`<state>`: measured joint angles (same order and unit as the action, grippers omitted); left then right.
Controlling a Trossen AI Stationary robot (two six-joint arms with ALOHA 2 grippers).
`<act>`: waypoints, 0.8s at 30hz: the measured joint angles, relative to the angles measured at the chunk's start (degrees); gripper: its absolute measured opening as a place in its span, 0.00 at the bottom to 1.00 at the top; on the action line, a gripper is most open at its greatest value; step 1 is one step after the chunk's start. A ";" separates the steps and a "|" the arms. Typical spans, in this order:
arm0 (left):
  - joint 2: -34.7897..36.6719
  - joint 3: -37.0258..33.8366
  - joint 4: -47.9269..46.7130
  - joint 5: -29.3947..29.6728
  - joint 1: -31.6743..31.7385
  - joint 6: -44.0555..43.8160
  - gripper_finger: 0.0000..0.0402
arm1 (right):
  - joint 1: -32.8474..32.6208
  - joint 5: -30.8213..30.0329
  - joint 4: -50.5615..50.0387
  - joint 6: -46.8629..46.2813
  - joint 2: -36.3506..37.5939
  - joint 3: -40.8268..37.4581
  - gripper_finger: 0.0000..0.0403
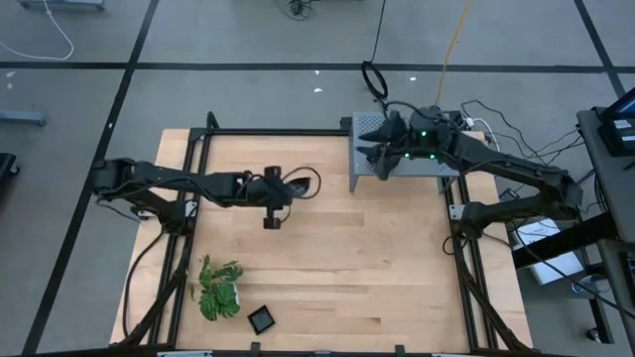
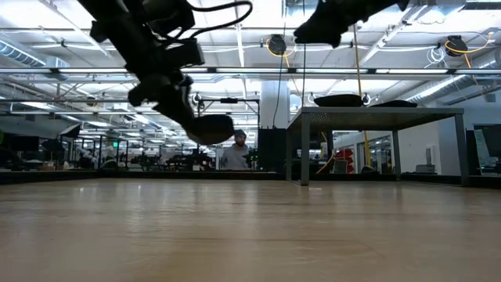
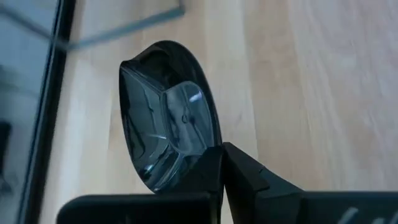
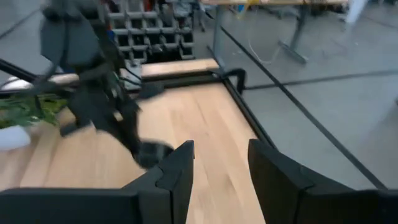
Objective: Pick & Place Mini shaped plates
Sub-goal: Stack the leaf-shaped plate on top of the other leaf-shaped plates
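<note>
Wooden table (image 1: 337, 278) noted. Left gripper (image 1: 272, 210) is clamped shut on a round mini plate (image 3: 165, 109), carried above the surface. Transport judged underway; release awaits. Right gripper (image 4: 221, 165) gapes empty over the grey tray (image 1: 359, 159).

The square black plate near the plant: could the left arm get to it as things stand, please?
Probably not yet. The path over the table to the square plate beside the plant looks free, but the left gripper is shut on a dark oval plate, held above the wood.
</note>
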<state>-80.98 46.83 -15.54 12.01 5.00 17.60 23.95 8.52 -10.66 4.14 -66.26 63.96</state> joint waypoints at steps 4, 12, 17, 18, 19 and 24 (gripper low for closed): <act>-4.67 0.00 5.56 0.00 -1.37 5.22 0.02 | -4.88 -4.91 4.29 0.04 -2.00 0.00 0.35; -14.41 0.00 13.41 0.02 -4.80 3.74 0.04 | -15.66 -18.30 3.66 -0.75 -3.22 -0.02 0.35; -18.45 0.00 15.10 0.10 -6.41 3.64 0.01 | -22.35 -25.34 2.84 -5.33 -4.29 -0.07 0.35; -18.86 0.00 15.26 0.27 -6.61 3.38 0.02 | -23.41 -26.56 3.31 -5.98 -4.73 -0.03 0.35; -19.19 0.02 15.27 0.48 -6.79 3.23 0.03 | -24.44 -27.82 3.54 -6.55 -5.08 0.07 0.35; -19.99 0.02 15.89 0.57 -7.40 0.03 0.10 | -28.89 -34.20 2.59 -8.00 -7.30 -0.07 0.35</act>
<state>-100.97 46.85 0.36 12.58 -2.39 17.64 -4.94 -25.67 -8.07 -3.86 -73.55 63.90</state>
